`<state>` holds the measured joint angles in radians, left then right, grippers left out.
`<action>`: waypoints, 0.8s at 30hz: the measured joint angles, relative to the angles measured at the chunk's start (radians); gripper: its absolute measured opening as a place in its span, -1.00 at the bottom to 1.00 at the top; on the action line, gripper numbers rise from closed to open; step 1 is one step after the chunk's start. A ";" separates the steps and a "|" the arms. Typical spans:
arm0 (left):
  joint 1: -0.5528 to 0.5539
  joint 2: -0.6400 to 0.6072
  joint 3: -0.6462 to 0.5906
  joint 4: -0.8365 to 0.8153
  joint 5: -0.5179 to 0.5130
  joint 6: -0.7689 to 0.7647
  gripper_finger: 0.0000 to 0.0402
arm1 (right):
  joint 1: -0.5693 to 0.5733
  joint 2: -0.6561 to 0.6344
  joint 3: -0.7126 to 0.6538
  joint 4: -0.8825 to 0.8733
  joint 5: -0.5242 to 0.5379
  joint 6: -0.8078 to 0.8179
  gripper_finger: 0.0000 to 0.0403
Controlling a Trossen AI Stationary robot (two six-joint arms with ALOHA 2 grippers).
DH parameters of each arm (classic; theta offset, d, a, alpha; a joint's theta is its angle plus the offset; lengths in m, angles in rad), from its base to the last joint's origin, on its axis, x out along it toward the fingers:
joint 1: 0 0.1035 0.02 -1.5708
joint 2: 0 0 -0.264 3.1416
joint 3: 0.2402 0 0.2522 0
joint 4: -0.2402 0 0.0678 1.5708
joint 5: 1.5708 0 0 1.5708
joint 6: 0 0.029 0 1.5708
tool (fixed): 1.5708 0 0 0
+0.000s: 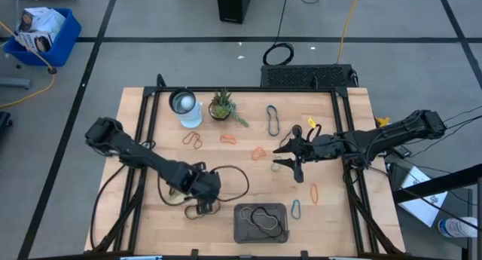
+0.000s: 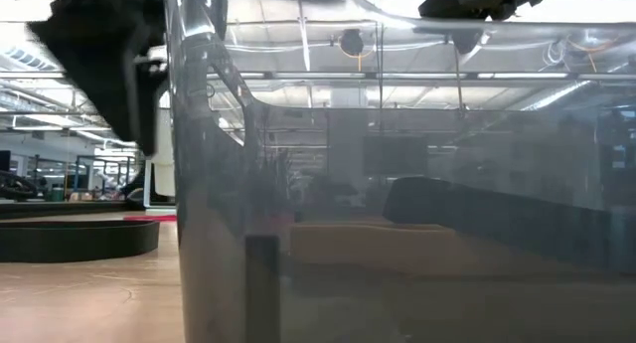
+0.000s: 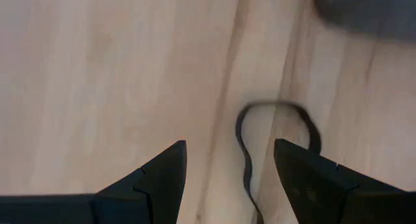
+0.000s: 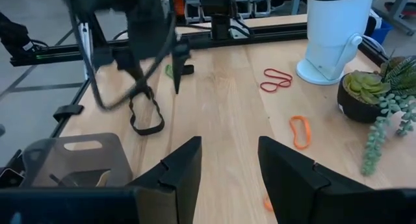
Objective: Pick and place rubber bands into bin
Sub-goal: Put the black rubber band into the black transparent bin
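Left gripper [image 3: 227, 178] open over a black rubber band [image 3: 250, 159], partly cut off

— What stands at the far side of the counter [image 1: 331, 215]?
— A white jug [image 1: 184, 108] beside a small potted succulent [image 1: 223, 106].
— And on the floor?
— A blue crate [image 1: 41, 35] and a coiled black cable [image 1: 278, 55].

Smooth pale wood table [image 1: 331, 215]; glossy grey plastic bin [image 1: 242, 231].

Coloured rubber bands [image 1: 262, 152] scattered flat across the table; grey bin [image 1: 242, 228] (1 black band inside).
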<state>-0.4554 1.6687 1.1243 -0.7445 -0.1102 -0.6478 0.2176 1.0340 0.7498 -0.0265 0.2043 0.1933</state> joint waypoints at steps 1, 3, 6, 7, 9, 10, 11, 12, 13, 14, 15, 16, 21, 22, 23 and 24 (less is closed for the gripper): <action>-0.006 0.018 -0.001 -0.002 0.008 -0.004 0.19 | 0.000 0.000 0.000 0.000 0.000 0.000 -0.27; -0.015 0.050 -0.001 0.016 0.025 -0.006 0.19 | 0.000 0.000 0.000 0.000 0.000 0.000 -0.28; -0.032 0.095 -0.001 0.023 0.031 -0.008 0.19 | 0.000 0.000 0.000 0.000 0.000 0.000 -0.27; -0.034 0.110 -0.001 0.018 0.031 -0.015 0.19 | 0.000 0.000 0.000 0.000 0.000 0.000 -0.27; -0.035 0.139 -0.001 0.017 0.048 -0.028 0.19 | 0.000 0.000 0.000 0.000 0.000 0.000 -0.26; -0.034 0.153 -0.001 0.017 0.059 -0.034 0.19 | 0.000 0.000 0.000 0.000 0.000 0.000 -0.26; -0.033 0.167 -0.001 0.018 0.074 -0.041 0.19 | 0.000 0.000 0.000 0.000 0.000 0.000 -0.26; -0.031 0.180 -0.001 0.022 0.092 -0.043 0.19 | 0.000 0.000 0.000 0.000 0.000 0.000 -0.26; -0.030 0.190 0.002 0.027 0.104 -0.043 0.19 | 0.000 0.000 0.000 0.000 0.000 0.000 -0.26; -0.029 0.199 0.003 0.028 0.113 -0.040 0.19 | 0.000 0.000 0.000 0.000 0.000 0.000 -0.27; -0.029 0.205 0.005 0.028 0.119 -0.039 0.19 | 0.000 0.000 0.000 0.000 0.000 0.000 -0.27; -0.028 0.210 0.004 0.028 0.125 -0.037 0.17 | 0.000 0.000 0.000 0.000 0.000 0.000 -0.27; -0.028 0.202 0.002 0.034 0.116 -0.034 -0.12 | 0.000 0.000 0.000 -0.001 0.000 -0.008 -0.26; -0.028 0.197 0.001 0.037 0.107 -0.035 -0.20 | 0.000 0.000 0.000 -0.001 0.001 -0.012 -0.26; -0.027 0.194 0.000 0.039 0.098 -0.035 -0.30 | 0.000 0.000 0.000 -0.001 0.001 -0.019 -0.26; -0.025 0.192 0.000 0.042 0.091 -0.035 -0.39 | 0.000 0.000 0.000 -0.001 0.001 -0.026 -0.26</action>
<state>-0.4809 1.8602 1.1239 -0.7028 -0.0194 -0.6830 0.2176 1.0340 0.7498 -0.0273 0.2054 0.1674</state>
